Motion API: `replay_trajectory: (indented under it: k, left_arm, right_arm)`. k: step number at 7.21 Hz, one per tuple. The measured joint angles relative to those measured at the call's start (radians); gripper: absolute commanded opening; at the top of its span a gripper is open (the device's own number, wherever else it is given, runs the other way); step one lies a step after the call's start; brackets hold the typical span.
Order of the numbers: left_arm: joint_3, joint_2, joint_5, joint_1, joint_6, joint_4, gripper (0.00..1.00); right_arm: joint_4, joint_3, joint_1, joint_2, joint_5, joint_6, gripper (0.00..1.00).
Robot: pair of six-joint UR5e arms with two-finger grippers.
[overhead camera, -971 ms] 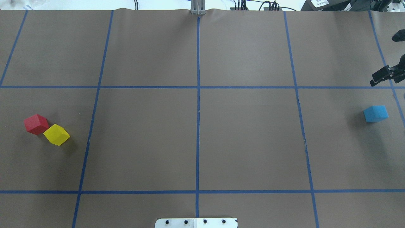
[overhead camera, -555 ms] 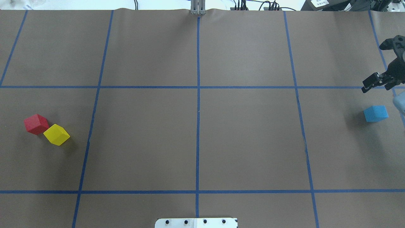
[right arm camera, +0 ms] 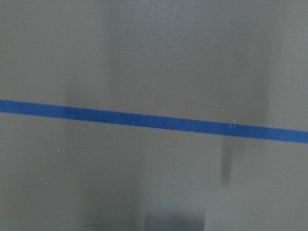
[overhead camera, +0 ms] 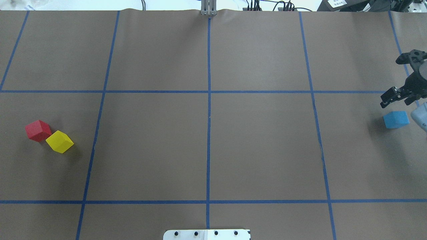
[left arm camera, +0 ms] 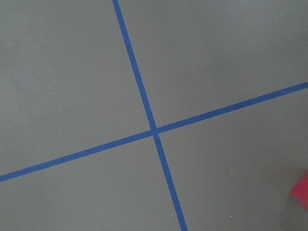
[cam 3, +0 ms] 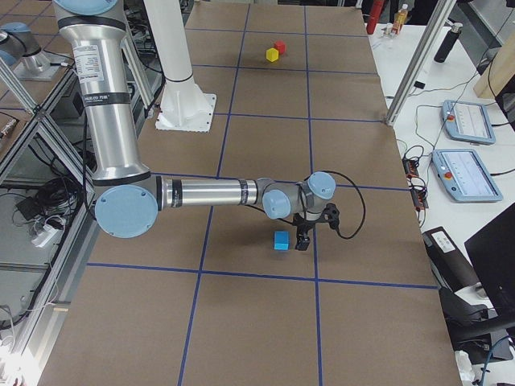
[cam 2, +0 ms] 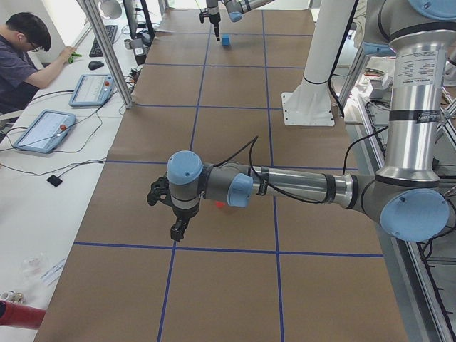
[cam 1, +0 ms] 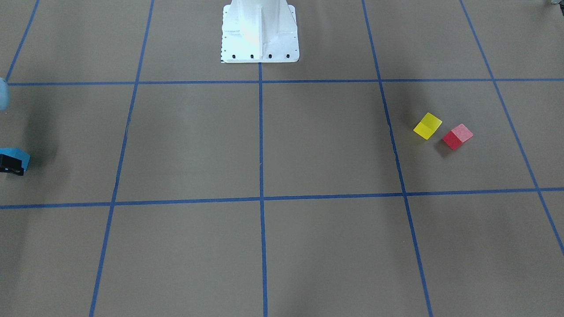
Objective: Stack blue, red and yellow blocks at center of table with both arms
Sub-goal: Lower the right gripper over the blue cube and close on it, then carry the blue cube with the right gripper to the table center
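Observation:
The blue block (overhead camera: 396, 119) lies at the table's far right; it also shows in the front view (cam 1: 16, 155). My right gripper (overhead camera: 392, 81) hangs open just beyond it, its near finger (overhead camera: 388, 97) close above the block's far edge. The red block (overhead camera: 37, 130) and the yellow block (overhead camera: 59, 141) touch corners at the far left. My left gripper (cam 2: 169, 210) shows only in the exterior left view, over the table near the red block (cam 2: 221, 205); I cannot tell whether it is open. A red corner (left arm camera: 301, 192) shows in the left wrist view.
Blue tape lines divide the brown table into a grid. The white robot base (cam 1: 260, 31) stands at the table's near edge. An operator (cam 2: 28, 50) sits at a desk beside the table's far side, with tablets next to him.
My right gripper has come in from the right edge, leftward and down toward the blue block. The blocks have not moved.

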State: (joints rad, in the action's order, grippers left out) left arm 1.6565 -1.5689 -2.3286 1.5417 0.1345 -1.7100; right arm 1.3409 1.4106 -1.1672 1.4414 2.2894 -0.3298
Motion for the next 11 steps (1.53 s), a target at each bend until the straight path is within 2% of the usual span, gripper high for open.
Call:
replay_trajectory:
  k: [3, 4, 5, 6, 9, 11]
  left_arm:
    - [0.0, 0.001, 0.0, 0.0, 0.0, -0.012, 1.0]
    - [0.0, 0.001, 0.0, 0.0, 0.0, -0.012, 1.0]
    - [0.0, 0.001, 0.0, 0.0, 0.001, -0.013, 1.0]
    - [0.0, 0.001, -0.001, 0.0, 0.001, -0.013, 1.0]
    - [0.001, 0.002, -0.001, 0.0, 0.002, -0.014, 1.0]
    - [0.0, 0.005, -0.002, 0.0, 0.002, -0.014, 1.0]
  right_arm:
    - [-0.005, 0.022, 0.014, 0.044, 0.004, 0.001, 0.99]
    - [-0.007, 0.04, 0.022, 0.064, 0.006, 0.0, 0.92]
    - [-0.008, 0.063, 0.031, 0.085, 0.009, -0.003, 0.45]
    - [-0.007, 0.085, 0.038, 0.102, 0.012, -0.016, 0.03]
    - [-0.008, 0.118, 0.052, 0.107, 0.011, -0.08, 0.0]
    - [0.016, 0.19, 0.047, 0.11, 0.013, -0.085, 0.0]
